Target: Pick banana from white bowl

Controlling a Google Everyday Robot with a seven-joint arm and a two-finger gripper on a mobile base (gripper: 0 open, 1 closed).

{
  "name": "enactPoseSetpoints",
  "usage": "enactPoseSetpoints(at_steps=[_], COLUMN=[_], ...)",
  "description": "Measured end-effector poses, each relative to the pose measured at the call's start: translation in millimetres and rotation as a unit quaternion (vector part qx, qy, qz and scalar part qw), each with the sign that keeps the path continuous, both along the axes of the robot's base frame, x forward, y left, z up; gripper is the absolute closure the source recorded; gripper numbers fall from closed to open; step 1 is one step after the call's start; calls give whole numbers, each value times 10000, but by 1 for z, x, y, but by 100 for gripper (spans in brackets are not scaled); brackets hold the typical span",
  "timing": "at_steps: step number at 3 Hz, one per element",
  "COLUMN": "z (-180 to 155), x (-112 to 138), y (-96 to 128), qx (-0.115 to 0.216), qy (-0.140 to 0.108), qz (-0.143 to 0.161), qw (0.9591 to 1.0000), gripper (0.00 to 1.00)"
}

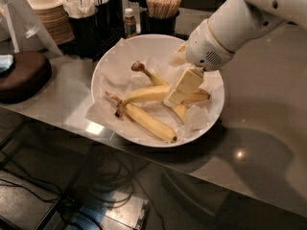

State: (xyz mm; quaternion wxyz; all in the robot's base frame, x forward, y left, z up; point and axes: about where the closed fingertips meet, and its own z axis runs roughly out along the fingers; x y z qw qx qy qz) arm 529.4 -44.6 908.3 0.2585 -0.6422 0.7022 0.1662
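The white bowl [97, 74], wide and lined with crinkled white paper, sits on the counter with three bananas in it. The banana [146, 94] is the long arched one lying across the middle. A slim banana with a knobby brown stem [152, 75] crosses behind it. A straight one [148, 122] lies in front. My gripper [175, 97] reaches down from the upper right over the bowl's right half. Its tip is at the arched banana, just right of its middle, and hides part of it.
Stacked beige bowls [48, 13] stand at the back left, beside dark holders with napkins [84, 8] and wooden sticks [162, 4] and a small bottle [129, 22]. A dark round object [21, 75] lies left. The counter's front edge runs diagonally below the bowl.
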Motion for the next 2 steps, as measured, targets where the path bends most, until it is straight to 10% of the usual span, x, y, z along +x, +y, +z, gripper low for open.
enactPoseSetpoints(at_steps=[2], z=[-21], x=[7], y=[-8], qx=[7], qy=[295], qz=[-182], qw=[9994], gripper=[24])
